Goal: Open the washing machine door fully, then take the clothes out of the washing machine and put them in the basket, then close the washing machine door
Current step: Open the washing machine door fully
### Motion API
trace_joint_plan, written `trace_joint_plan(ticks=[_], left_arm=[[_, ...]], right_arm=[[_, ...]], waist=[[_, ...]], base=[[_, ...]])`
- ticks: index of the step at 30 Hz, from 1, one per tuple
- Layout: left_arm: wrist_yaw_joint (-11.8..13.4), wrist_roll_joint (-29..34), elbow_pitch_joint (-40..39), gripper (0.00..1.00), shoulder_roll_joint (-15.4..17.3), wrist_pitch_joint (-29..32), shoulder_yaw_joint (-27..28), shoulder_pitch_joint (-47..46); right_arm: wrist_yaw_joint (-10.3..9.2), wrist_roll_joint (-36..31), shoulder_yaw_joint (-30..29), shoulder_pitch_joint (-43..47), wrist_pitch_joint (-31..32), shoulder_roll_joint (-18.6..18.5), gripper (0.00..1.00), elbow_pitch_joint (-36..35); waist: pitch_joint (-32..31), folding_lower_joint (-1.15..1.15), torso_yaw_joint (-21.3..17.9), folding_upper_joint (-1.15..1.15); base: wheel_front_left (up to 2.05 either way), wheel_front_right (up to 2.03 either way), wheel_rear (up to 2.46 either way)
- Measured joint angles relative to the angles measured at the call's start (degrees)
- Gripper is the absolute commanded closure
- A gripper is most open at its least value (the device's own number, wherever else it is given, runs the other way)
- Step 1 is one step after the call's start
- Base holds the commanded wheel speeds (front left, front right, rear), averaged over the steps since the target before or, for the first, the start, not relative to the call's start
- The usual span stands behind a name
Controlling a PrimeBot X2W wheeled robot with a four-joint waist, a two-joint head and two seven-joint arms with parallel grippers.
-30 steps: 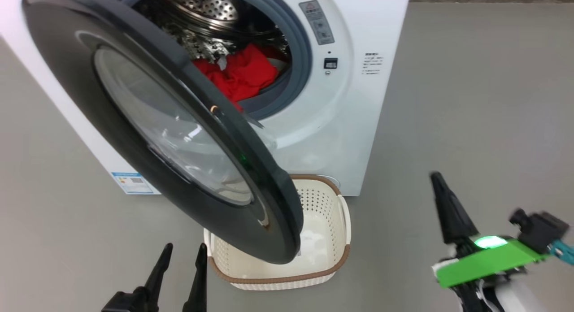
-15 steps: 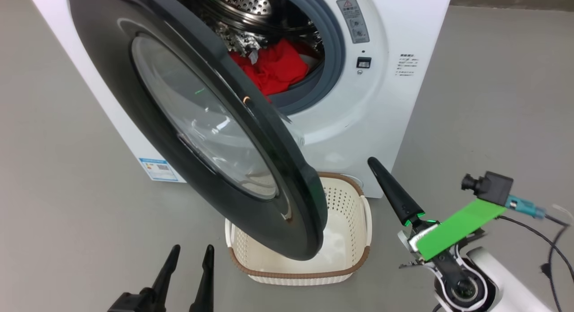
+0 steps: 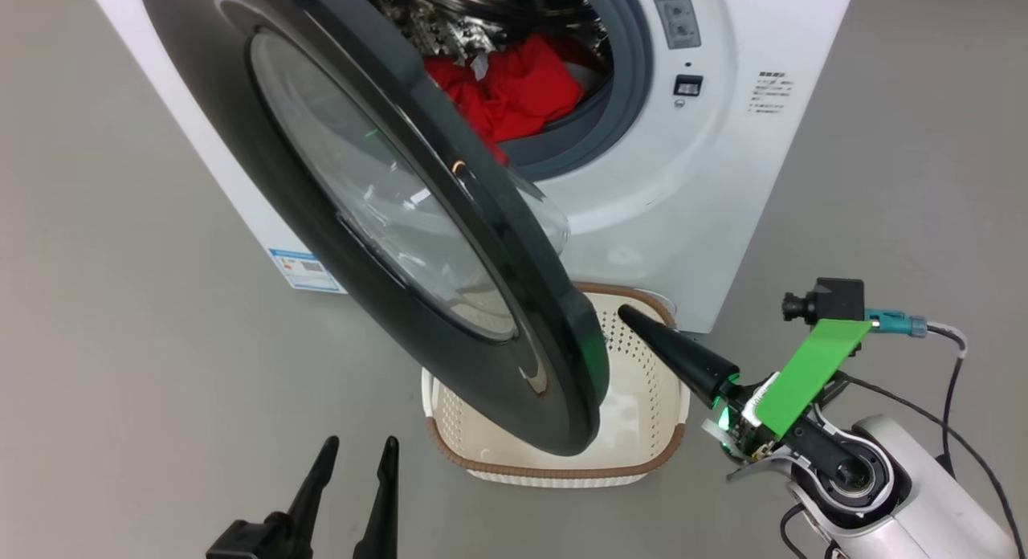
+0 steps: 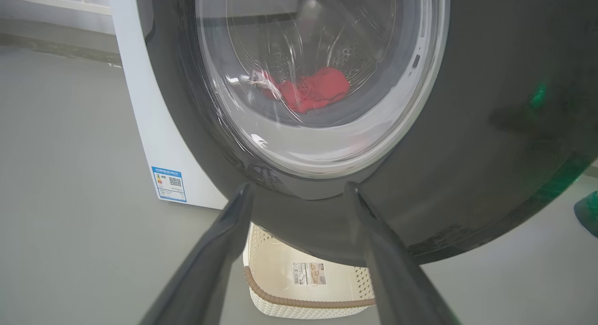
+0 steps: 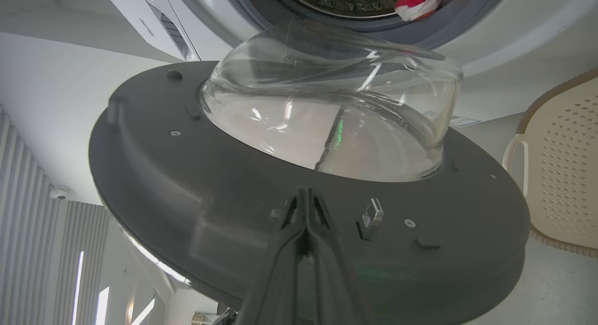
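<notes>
The large round washing machine door with a glossy black rim and bulging clear glass window is standing partly open, swung out from the big white box-shaped front-loading washing machine. The right gripper is pointing its long dark fingers, pressed together and holding nothing, at the door's grey inner face just beside the lower edge; whether the tip is touching cannot be told.

A push from that single closed point is likely risking a slip. The inner face is looking smooth, so the tip could be sliding off the rim or snagging on the small metal latch hook close beside it. The domed glass bowl is sitting just above.

The left gripper, fingers spread wide and empty, is waiting low in front of the door's outer face, probably in the path of a wider swing.

The soft bright red clothes are lying inside the drum. The door is hanging over the small cream perforated plastic basket with a brown woven-look rim, which is standing on the grey floor against the machine's front. The door is therefore blocking part of the route from drum to basket. A blue sticker is showing on the machine's lower side.
</notes>
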Motion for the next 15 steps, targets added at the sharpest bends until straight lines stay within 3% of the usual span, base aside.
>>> trace_joint_plan(ticks=[6,15], left_arm=[[0.6,-0.9,0.0,0.0,0.0,0.0,-0.7,-0.9],[1.0,-1.0,0.0,0.0,0.0,0.0,-0.7,-0.8]], right_arm=[[0.0,-0.2,-1.9,0.0,6.2,1.9,1.0,1.6],[-0.08,-3.4,-4.2,0.6,9.3,4.7,1.0,2.9]], waist=[[0.6,0.0,1.4,0.0],[-0.5,0.0,4.2,0.0]], base=[[0.0,0.0,0.0],[0.0,0.0,0.0]])
